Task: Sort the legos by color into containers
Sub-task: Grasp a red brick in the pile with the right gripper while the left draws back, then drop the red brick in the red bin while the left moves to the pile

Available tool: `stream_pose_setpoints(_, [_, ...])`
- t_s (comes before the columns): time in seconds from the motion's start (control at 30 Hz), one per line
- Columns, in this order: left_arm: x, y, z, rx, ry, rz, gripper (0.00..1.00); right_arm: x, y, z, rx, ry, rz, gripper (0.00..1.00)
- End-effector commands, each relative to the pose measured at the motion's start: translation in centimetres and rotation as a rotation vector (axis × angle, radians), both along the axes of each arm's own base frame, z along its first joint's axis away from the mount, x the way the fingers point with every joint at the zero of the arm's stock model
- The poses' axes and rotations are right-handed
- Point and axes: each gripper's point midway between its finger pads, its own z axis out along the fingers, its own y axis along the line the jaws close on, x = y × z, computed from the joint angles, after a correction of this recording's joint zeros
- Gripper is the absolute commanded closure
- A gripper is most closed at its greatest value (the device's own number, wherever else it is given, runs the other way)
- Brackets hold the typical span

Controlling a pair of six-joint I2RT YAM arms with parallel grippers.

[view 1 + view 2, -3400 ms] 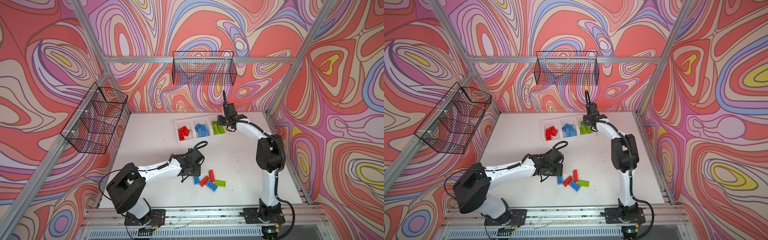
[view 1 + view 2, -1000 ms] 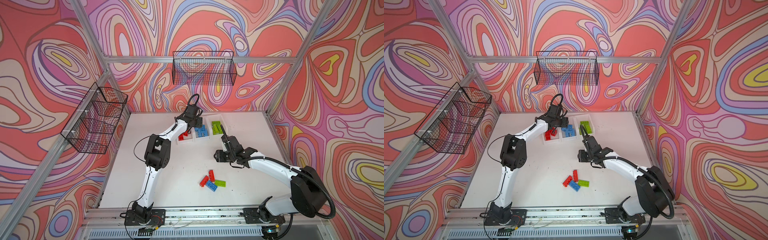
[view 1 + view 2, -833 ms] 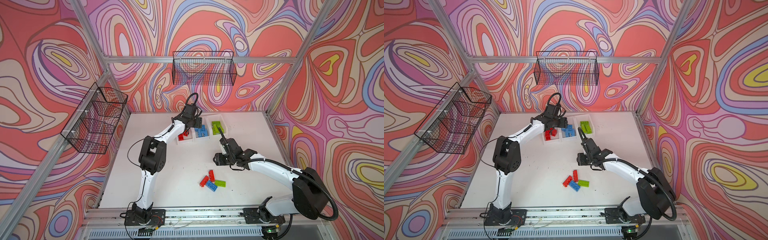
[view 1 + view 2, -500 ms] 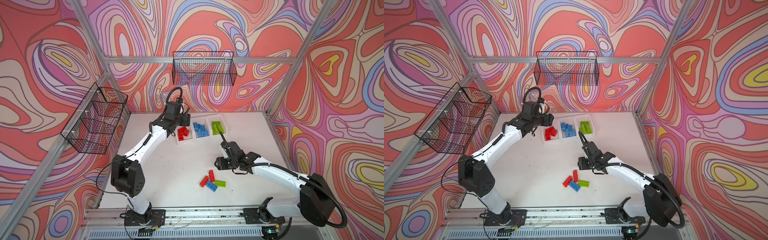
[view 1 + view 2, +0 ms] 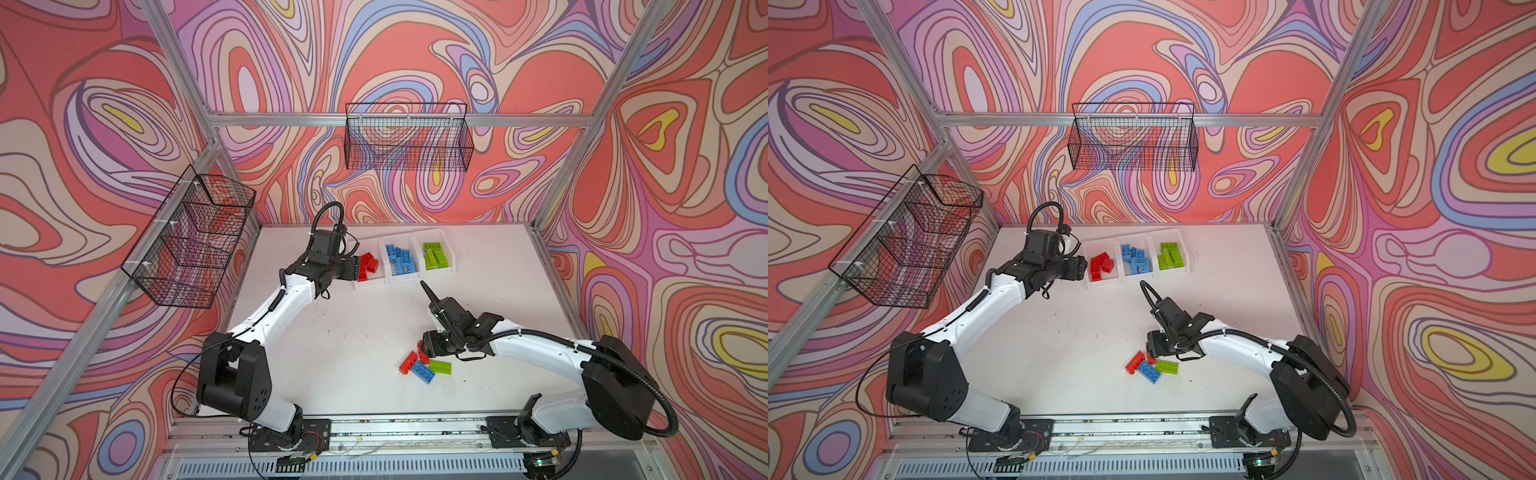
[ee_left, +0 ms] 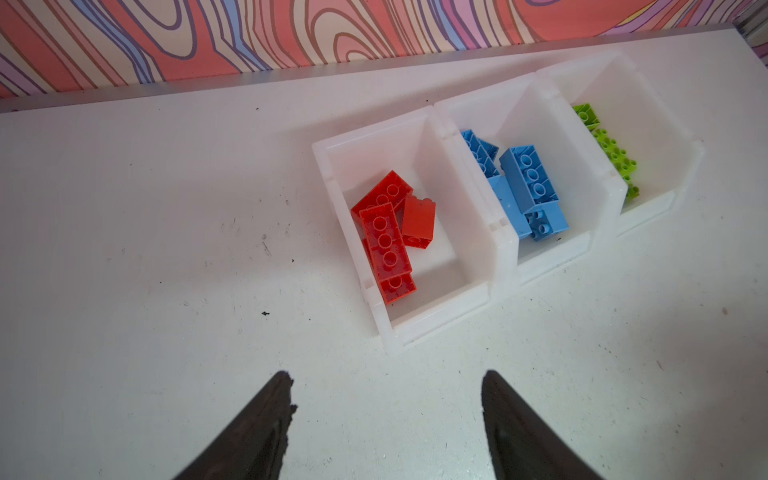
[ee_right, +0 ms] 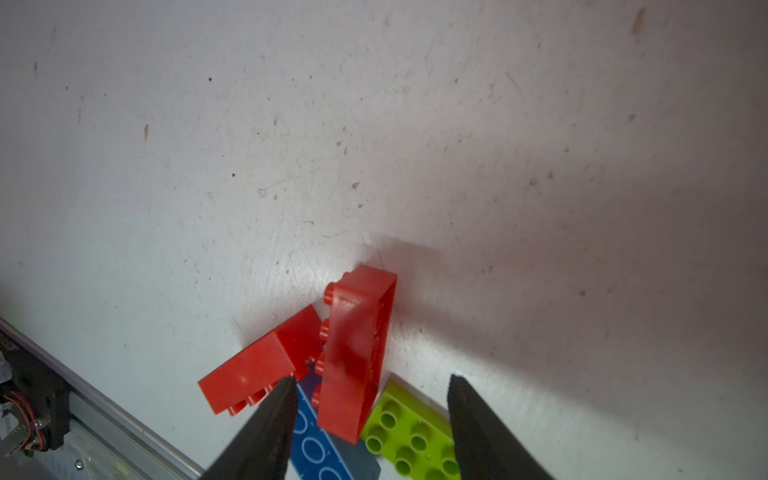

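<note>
Three joined white containers (image 5: 451,259) stand at the back: red legos (image 6: 386,237) fill the left one, blue legos (image 6: 528,183) the middle, green legos (image 6: 615,162) the right. My left gripper (image 5: 355,268) hovers open and empty just left of the red container (image 6: 419,332). Near the front lies a loose heap: a red brick on its edge (image 7: 353,365), a second red brick (image 7: 257,370), a blue brick (image 7: 320,449) and a green brick (image 7: 411,432). My right gripper (image 7: 372,380) is low over this heap, open, with the edge-standing red brick between its fingers but not clamped.
Black wire baskets hang on the left wall (image 5: 187,241) and the back wall (image 5: 409,137). The metal rail with both arm bases (image 5: 374,424) runs along the table's front edge, close to the loose heap. Bare white tabletop (image 5: 353,324) lies between heap and containers.
My left gripper has pulled back from over the containers to the left side of the red one. My right gripper has come forward and down onto the loose heap.
</note>
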Motion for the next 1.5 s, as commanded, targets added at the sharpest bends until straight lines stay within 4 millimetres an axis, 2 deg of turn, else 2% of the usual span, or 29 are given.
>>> stream_pose_setpoints(0.0, [0.2, -0.7, 1.2, -0.031, -0.032, -0.022, 0.26, 0.8, 0.5, 0.0, -0.022, -0.013, -0.026, 0.4])
stream_pose_setpoints(0.23, [0.2, -0.7, 1.2, -0.036, -0.031, -0.024, 0.26, 0.3, 1.6, -1.9, -0.049, 0.028, 0.003, 0.48])
stream_pose_setpoints(0.33, [0.1, -0.7, 1.1, -0.033, -0.031, -0.024, 0.26, 0.3, 1.5, -2.5, -0.074, 0.037, -0.006, 0.51])
stream_pose_setpoints(0.43, [0.1, -0.7, 1.1, -0.037, -0.029, -0.026, 0.26, 0.3, 1.3, -2.8, -0.088, 0.046, -0.017, 0.58])
stream_pose_setpoints(0.6, [0.1, -0.9, 0.8, -0.041, -0.023, -0.03, 0.26, 0.7, 1.5, -1.9, -0.073, 0.034, -0.037, 0.72])
stream_pose_setpoints(0.77, [0.0, -0.9, 0.8, -0.043, -0.023, -0.03, 0.27, 2.4, 2.0, 0.2, -0.082, -0.026, -0.045, 0.78])
stream_pose_setpoints(0.87, [-0.1, -0.7, 1.0, -0.038, -0.03, -0.027, 0.27, 4.9, 2.8, 2.3, -0.066, -0.093, -0.048, 0.8])
stream_pose_setpoints(1.03, [-0.7, -0.2, 2.4, -0.017, -0.069, -0.007, 0.28, 11.2, 4.8, 6.4, 0.009, -0.214, -0.051, 0.82])
stream_pose_setpoints(1.13, [-2.0, 0.2, 2.8, 0.01, -0.077, 0.004, 0.29, 15.3, 6.5, 8.7, 0.045, -0.288, -0.028, 0.82])
stream_pose_setpoints(1.27, [-4.5, 1.3, 2.3, 0.032, -0.059, 0.028, 0.29, 20.7, 9.1, 10.9, 0.104, -0.368, -0.004, 0.8])
stream_pose_setpoints(1.33, [-5.9, 1.8, 2.1, 0.039, -0.054, 0.034, 0.29, 22.9, 10.4, 11.4, 0.132, -0.398, 0.015, 0.8])
stream_pose_setpoints(1.47, [-8.8, 3.0, 1.7, 0.045, -0.044, 0.049, 0.29, 26.2, 12.4, 11.2, 0.174, -0.422, 0.045, 0.79])
